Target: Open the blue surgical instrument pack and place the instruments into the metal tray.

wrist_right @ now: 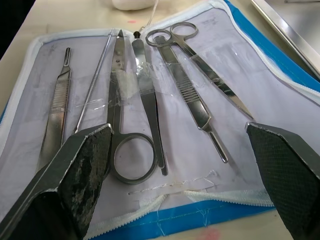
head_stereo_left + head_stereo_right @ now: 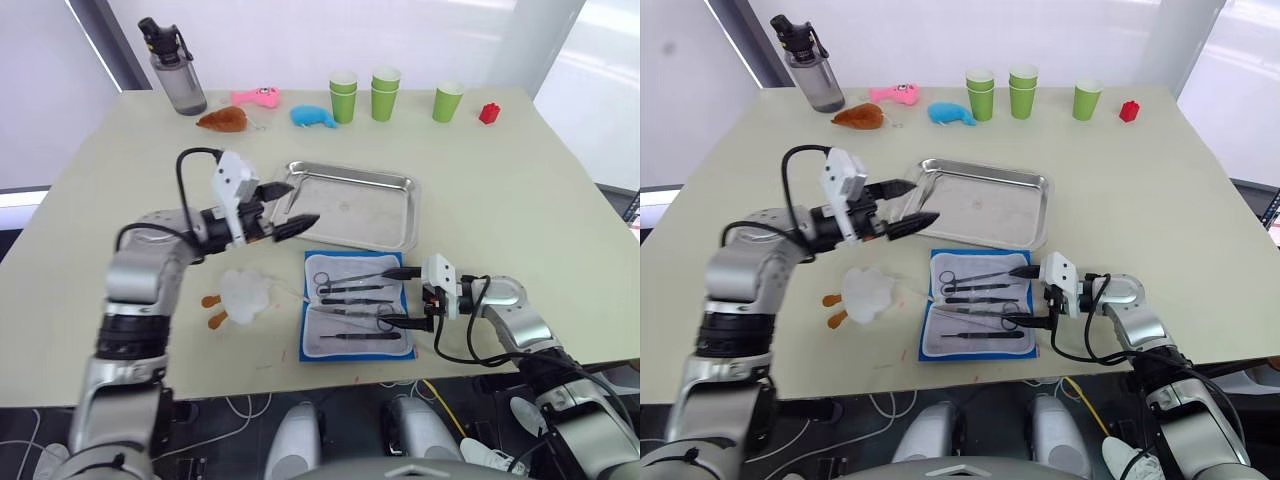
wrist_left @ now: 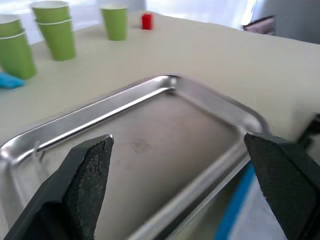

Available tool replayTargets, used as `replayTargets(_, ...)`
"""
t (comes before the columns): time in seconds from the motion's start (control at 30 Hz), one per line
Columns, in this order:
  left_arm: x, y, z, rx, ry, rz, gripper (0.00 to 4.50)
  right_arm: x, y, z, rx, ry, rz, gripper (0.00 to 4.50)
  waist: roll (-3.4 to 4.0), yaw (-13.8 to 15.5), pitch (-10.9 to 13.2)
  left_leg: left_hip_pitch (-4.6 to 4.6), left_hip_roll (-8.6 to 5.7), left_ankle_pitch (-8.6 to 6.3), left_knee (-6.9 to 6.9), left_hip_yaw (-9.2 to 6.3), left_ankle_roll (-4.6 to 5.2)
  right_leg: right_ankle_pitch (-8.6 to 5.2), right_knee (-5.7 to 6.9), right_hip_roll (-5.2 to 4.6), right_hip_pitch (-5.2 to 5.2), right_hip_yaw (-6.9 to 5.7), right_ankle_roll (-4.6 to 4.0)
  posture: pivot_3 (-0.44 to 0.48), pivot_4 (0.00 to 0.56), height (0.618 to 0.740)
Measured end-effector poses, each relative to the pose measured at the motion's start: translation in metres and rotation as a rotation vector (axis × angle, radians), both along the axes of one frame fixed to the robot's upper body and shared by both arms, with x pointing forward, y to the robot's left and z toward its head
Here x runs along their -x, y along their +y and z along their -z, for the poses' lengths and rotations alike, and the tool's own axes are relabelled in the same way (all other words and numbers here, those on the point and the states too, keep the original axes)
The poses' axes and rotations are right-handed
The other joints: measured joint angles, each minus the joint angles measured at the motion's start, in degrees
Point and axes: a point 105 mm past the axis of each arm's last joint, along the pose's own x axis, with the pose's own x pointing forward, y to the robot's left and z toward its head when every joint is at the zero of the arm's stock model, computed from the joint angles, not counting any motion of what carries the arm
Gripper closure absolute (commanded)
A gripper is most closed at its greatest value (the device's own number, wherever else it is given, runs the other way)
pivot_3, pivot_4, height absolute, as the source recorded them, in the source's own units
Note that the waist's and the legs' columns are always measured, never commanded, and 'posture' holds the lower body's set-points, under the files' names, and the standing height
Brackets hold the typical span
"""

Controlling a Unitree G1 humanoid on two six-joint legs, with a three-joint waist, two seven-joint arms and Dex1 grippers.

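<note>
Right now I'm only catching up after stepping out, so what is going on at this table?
The blue surgical instrument pack lies open on the table just in front of the metal tray, with most of the instruments still tucked in its pockets and one in the tray. The right gripper is open at the pack's edge, facing the instruments. The left gripper is open and empty over the tray's near corner.

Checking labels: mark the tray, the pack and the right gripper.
tray (image 2: 400, 188): left eye view, right rim.
pack (image 2: 306, 340): left eye view, blue left edge.
right gripper (image 2: 403, 296): left eye view, midway between its fingertips, jaws open over the pack.
</note>
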Motion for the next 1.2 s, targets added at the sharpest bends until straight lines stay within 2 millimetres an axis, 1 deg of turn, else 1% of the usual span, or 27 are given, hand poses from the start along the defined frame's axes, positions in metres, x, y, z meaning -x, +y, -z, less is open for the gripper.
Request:
replayTargets(0.07, 0.022, 0.007, -0.002, -0.040, 0.038, 0.145, 0.06, 0.000, 0.000, 0.000, -0.001, 0.001, 0.000, 0.00, 0.09, 0.0, 0.1, -0.01, 0.01, 0.00, -0.03, 0.02, 0.00, -0.02, -0.04, -0.02, -0.10, 0.01, -0.01, 0.000, 0.150, 0.734)
replayTargets(0.1, 0.030, 0.011, -0.003, -0.061, 0.048, 0.190, 0.06, 0.000, 0.000, 0.000, -0.001, 0.001, 0.000, 0.00, 0.12, 0.0, 0.1, -0.03, 0.02, 0.00, -0.05, 0.03, 0.00, -0.03, -0.04, -0.02, -0.12, 0.01, -0.01, 0.000, 0.150, 0.734)
replayTargets(0.2, 0.049, 0.023, -0.008, -0.132, 0.042, 0.317, 0.06, 0.000, 0.000, 0.001, -0.001, 0.003, 0.001, 0.00, 0.06, 0.1, 0.0, -0.04, 0.04, 0.00, -0.09, 0.03, 0.00, -0.06, -0.06, -0.20, -0.17, 0.05, -0.06, 0.000, 0.150, 0.734)
replayTargets(0.27, 0.058, 0.028, -0.010, -0.164, 0.035, 0.393, 0.06, 0.000, 0.000, 0.001, -0.002, 0.003, 0.001, 0.00, 0.05, 0.1, 0.0, -0.07, 0.06, 0.00, -0.11, 0.04, 0.00, -0.07, -0.06, -0.24, -0.22, 0.05, -0.06, 0.000, 0.150, 0.734)
replayTargets(0.33, 0.060, 0.032, -0.010, -0.185, 0.037, 0.418, 0.06, 0.001, 0.002, 0.001, -0.006, 0.003, 0.000, 0.00, 0.01, 0.1, 0.0, -0.11, 0.10, 0.00, -0.17, 0.08, 0.00, -0.07, -0.05, -0.26, -0.31, 0.01, -0.06, 0.000, 0.150, 0.734)
replayTargets(0.47, 0.064, 0.048, -0.013, -0.284, 0.031, 0.434, 0.06, 0.001, 0.004, 0.000, -0.011, 0.000, -0.006, 0.00, -0.07, 0.1, 0.0, -0.05, 0.25, 0.00, -0.41, 0.15, 0.01, -0.06, -0.08, -0.24, -0.44, -0.11, -0.20, 0.000, 0.150, 0.734)
replayTargets(0.67, 0.066, 0.053, -0.009, -0.330, 0.015, 0.471, 0.06, 0.001, 0.004, 0.000, -0.012, 0.000, -0.006, 0.00, -0.08, 0.2, 0.0, -0.05, 0.28, 0.01, -0.48, 0.20, 0.02, -0.07, -0.09, -0.24, -0.52, -0.11, -0.22, 0.000, 0.150, 0.734)
replayTargets(0.8, 0.065, 0.051, -0.010, -0.341, -0.005, 0.500, 0.06, 0.001, 0.004, 0.000, -0.012, -0.001, -0.007, 0.00, -0.09, 0.2, 0.0, -0.05, 0.28, 0.01, -0.49, 0.30, 0.02, -0.07, -0.08, -0.23, -0.57, -0.11, -0.21, 0.000, 0.150, 0.734)
replayTargets(0.9, 0.065, 0.049, -0.006, -0.342, 0.002, 0.515, 0.06, 0.001, 0.004, 0.000, -0.012, -0.002, -0.007, 0.00, -0.09, 0.2, 0.0, -0.05, 0.29, 0.01, -0.49, 0.33, 0.02, -0.06, -0.07, -0.19, -0.57, -0.14, -0.21, 0.000, 0.150, 0.734)
replayTargets(1.0, 0.062, 0.039, 0.003, -0.332, -0.008, 0.540, 0.06, 0.001, 0.004, 0.000, -0.012, -0.002, -0.007, 0.00, -0.10, 0.3, 0.0, -0.04, 0.28, 0.01, -0.49, 0.39, 0.03, -0.06, -0.06, -0.12, -0.57, -0.28, -0.20, 0.000, 0.150, 0.734)
replayTargets(1.07, 0.059, 0.028, 0.012, -0.315, -0.013, 0.554, 0.06, 0.001, 0.004, 0.000, -0.012, -0.002, -0.008, 0.00, -0.13, 0.3, 0.0, -0.04, 0.27, 0.01, -0.49, 0.41, 0.03, -0.06, -0.06, 0.00, -0.58, -0.29, -0.20, 0.000, 0.150, 0.734)
replayTargets(1.13, 0.056, 0.020, 0.017, -0.301, -0.017, 0.555, 0.06, 0.001, 0.004, 0.000, -0.013, -0.002, -0.008, 0.00, -0.17, 0.2, 0.0, -0.05, 0.27, 0.01, -0.49, 0.42, 0.03, -0.06, -0.05, 0.07, -0.57, -0.27, -0.20, 0.000, 0.150, 0.734)
replayTargets(1.2, 0.050, 0.007, 0.020, -0.271, -0.038, 0.549, 0.60, 0.001, 0.004, 0.000, -0.012, -0.002, -0.008, 0.00, -0.18, 0.3, 0.0, -0.03, 0.26, 0.01, -0.49, 0.45, 0.03, -0.05, -0.04, 0.16, -0.56, -0.24, -0.19, 0.000, 0.150, 0.734)
